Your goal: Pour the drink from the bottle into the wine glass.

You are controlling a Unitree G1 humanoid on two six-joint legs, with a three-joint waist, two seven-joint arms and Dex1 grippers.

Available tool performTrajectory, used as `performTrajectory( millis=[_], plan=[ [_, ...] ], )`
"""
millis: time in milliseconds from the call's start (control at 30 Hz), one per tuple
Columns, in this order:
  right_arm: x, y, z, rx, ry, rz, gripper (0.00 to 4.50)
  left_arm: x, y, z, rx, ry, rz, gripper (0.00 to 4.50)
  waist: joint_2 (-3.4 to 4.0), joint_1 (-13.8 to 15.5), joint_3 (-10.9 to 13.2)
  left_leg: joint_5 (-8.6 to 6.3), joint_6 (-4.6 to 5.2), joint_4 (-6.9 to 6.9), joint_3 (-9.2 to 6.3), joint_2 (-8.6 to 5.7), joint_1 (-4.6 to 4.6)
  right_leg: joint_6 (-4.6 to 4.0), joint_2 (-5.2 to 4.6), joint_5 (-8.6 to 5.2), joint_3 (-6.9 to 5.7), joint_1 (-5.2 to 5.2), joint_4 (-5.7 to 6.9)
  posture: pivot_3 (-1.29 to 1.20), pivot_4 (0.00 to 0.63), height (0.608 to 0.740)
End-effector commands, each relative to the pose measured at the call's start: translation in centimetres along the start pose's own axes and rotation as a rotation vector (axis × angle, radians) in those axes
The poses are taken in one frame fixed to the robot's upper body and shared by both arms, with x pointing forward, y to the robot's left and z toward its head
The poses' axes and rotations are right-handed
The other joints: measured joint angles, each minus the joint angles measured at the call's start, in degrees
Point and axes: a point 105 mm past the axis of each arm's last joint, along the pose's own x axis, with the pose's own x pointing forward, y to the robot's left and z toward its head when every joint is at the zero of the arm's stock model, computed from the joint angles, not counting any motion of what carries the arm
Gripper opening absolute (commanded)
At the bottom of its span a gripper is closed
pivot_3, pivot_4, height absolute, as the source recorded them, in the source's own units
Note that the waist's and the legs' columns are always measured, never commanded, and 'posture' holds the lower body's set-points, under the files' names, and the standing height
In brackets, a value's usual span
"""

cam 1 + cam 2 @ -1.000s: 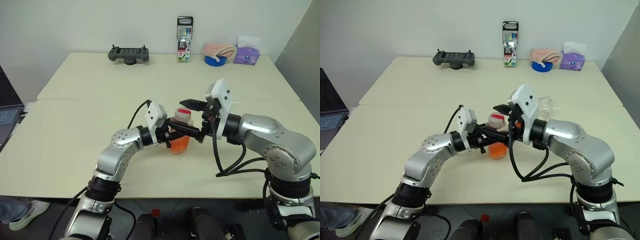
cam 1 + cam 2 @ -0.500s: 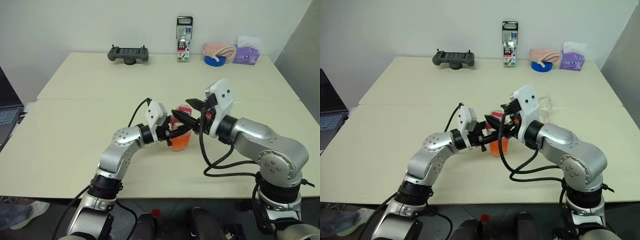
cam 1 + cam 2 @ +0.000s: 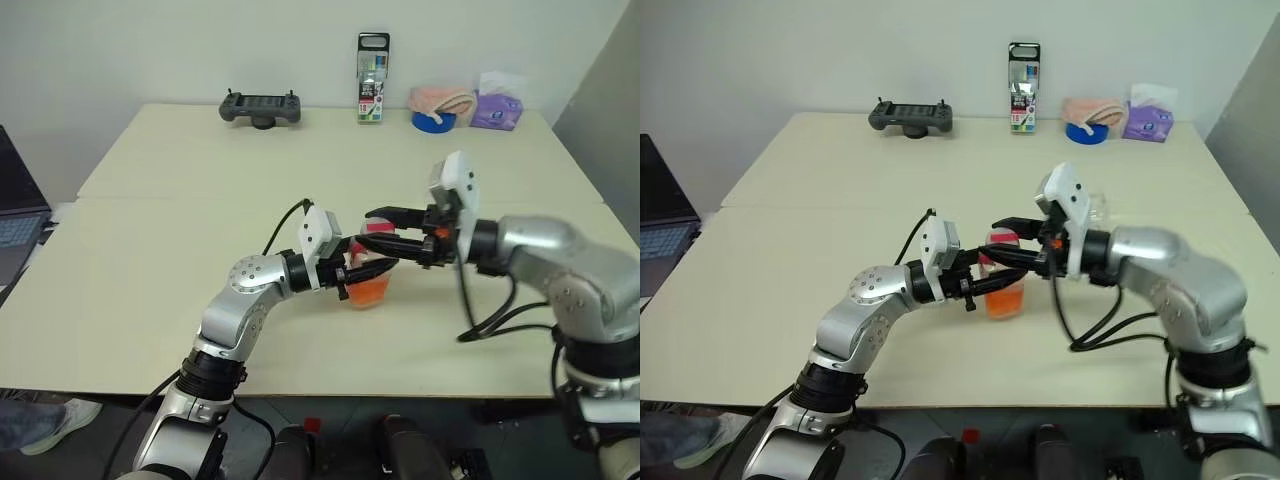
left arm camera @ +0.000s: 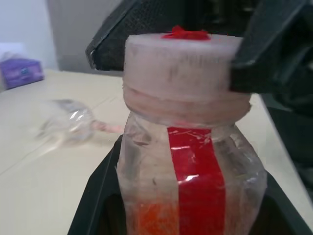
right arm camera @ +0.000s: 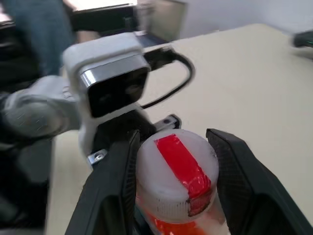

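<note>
Since the earlier frame, the right gripper has closed partway with hardly any other movement, and its fingers now bracket the cap.

1. Bottle position: it stands upright near the middle of the front table, between the two arms. The drink fills its lower part.
2. Left gripper: clenched on the bottle body from the left. The left wrist view shows a black finger against the clear wall, beside the red label.
3. Right gripper: fingers sit one on each side of the cap. In the right wrist view they lie against or just beside its rim; firm contact cannot be confirmed.
4. View differences:
   - The left wrist view shows the glass lying on its side on the table behind the bottle. The right eye view shows it at, partly hidden by the right wrist.
   - The right wrist view shows the red strip across the cap top and the left arm's camera housing just behind the bottle.
   - The head views show a controller, a marker pack, tape and tissues along the far edge.
</note>
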Motion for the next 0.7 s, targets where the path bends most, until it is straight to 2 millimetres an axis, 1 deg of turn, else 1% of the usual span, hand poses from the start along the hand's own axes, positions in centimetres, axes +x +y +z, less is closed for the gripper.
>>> performTrajectory(
  millis=[33,100,200,267,333,367,400,500,533,633,700],
  plan=[
    [0.3,1.0,1.3,-0.069,-0.048,0.28,1.85,-0.4,0.7,1.3,0.026,-0.028,0.037,1.76,0.01,-0.41,0.0,0.0,0.0,0.02,0.04,0.04,0.04,0.01,0.03,0.0,0.02,0.0,0.05,0.0,0.15,0.74],
    [0.2,0.2,1.0,-0.099,-0.013,0.312,1.85,-0.4,0.5,1.4,0.026,-0.028,0.037,1.76,0.01,-0.46,0.0,0.01,0.01,0.02,-0.02,0.08,0.06,0.04,0.1,-0.02,0.0,-0.01,0.12,0.0,0.15,0.74],
    [0.7,-0.9,0.8,-0.16,0.039,0.304,1.85,-0.5,0.4,1.4,0.026,-0.029,0.049,1.75,0.01,-0.44,0.0,0.01,0.0,0.1,-0.06,0.11,0.02,-0.05,0.15,0.04,-0.01,-0.05,0.19,0.0,0.15,0.74],
    [0.7,-0.6,1.2,-0.122,0.045,0.348,1.85,-0.6,0.5,1.3,0.027,-0.028,0.058,1.75,0.01,-0.32,0.0,0.01,0.0,0.16,-0.06,0.11,-0.03,-0.05,0.13,0.04,0.01,-0.07,0.19,0.0,0.15,0.74],
    [0.6,-0.4,1.6,-0.109,0.037,0.369,2.59,-0.6,0.5,1.1,0.034,-0.022,0.062,1.75,0.02,-0.07,0.01,0.01,-0.01,0.3,-0.09,0.08,-0.12,-0.06,0.09,0.05,0.0,-0.08,0.19,0.0,0.15,0.74],
    [0.5,-0.4,1.6,-0.116,0.039,0.37,2.85,-0.5,0.5,1.0,0.035,-0.022,0.063,1.75,0.02,0.11,0.01,0.01,-0.01,0.36,-0.09,0.07,-0.15,-0.06,0.08,0.05,0.0,-0.08,0.19,0.0,0.15,0.74],
    [0.4,-0.4,1.5,-0.124,0.043,0.364,3.2,-0.5,0.5,1.0,0.034,-0.022,0.065,1.75,0.02,0.22,0.01,0.0,-0.01,0.4,-0.09,0.04,-0.15,-0.05,0.05,0.05,0.0,-0.07,0.18,0.0,0.15,0.74],
    [0.3,-0.9,1.5,-0.163,0.027,0.306,4.28,-0.4,0.5,0.9,0.029,-0.028,0.069,1.74,0.02,0.31,0.01,0.0,-0.02,0.47,-0.08,-0.02,-0.18,0.01,-0.03,0.09,0.02,-0.06,0.17,0.0,0.15,0.74],
    [0.3,-1.3,1.4,-0.168,0.015,0.274,4.49,-0.3,0.5,0.9,0.027,-0.032,0.067,1.74,0.02,0.31,0.01,0.0,-0.02,0.48,-0.07,-0.03,-0.18,0.03,-0.04,0.1,0.02,-0.06,0.17,0.0,0.15,0.74],
    [-0.2,-1.5,0.7,-0.151,0.012,0.231,4.5,-0.1,0.4,0.9,0.03,-0.032,0.061,1.74,0.02,0.32,0.01,0.01,-0.02,0.51,-0.08,-0.03,-0.18,0.06,-0.04,0.11,0.01,-0.04,0.17,0.0,0.15,0.74],
    [-0.7,-1.4,0.4,-0.138,0.002,0.172,4.5,-0.1,0.4,0.8,0.028,-0.032,0.057,1.74,0.02,0.34,0.01,0.01,-0.02,0.51,-0.07,-0.03,-0.18,0.06,-0.04,0.11,0.01,-0.04,0.17,0.0,0.15,0.74]
  ],
)
